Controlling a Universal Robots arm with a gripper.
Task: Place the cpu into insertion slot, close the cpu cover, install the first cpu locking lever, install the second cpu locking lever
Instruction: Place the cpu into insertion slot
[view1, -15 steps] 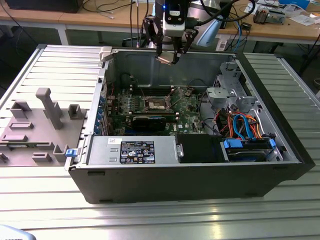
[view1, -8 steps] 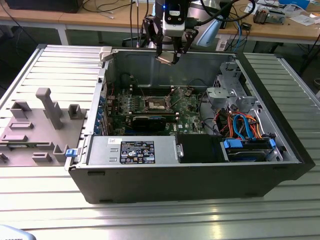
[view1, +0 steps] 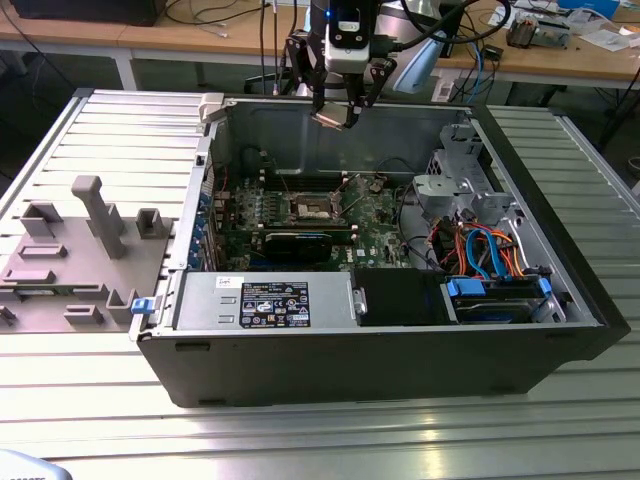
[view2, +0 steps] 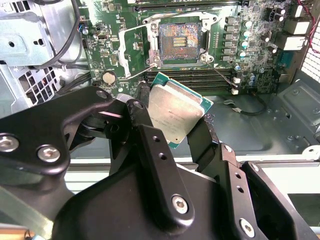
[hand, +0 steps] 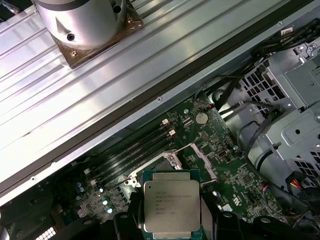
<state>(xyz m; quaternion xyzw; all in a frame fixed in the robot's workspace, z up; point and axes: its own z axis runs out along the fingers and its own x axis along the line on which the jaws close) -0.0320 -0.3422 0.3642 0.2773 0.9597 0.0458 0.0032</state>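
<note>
The insertion slot (view2: 180, 42) lies bare in the computer case (view1: 300, 385), its cpu cover (view2: 134, 47) swung open. Well above, the gripper (view2: 172, 125) pinches the tilted cpu (view2: 176, 112). This looks like the placing step, and it calls for levelling and squaring the chip.

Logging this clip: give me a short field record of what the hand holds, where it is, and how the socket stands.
grasp: hand shut on the cpu, gripped by its edges, metal top showing
position: raised above the open computer case, clear of the motherboard
socket: insertion slot uncovered and empty
progress: cpu not yet seated
</note>
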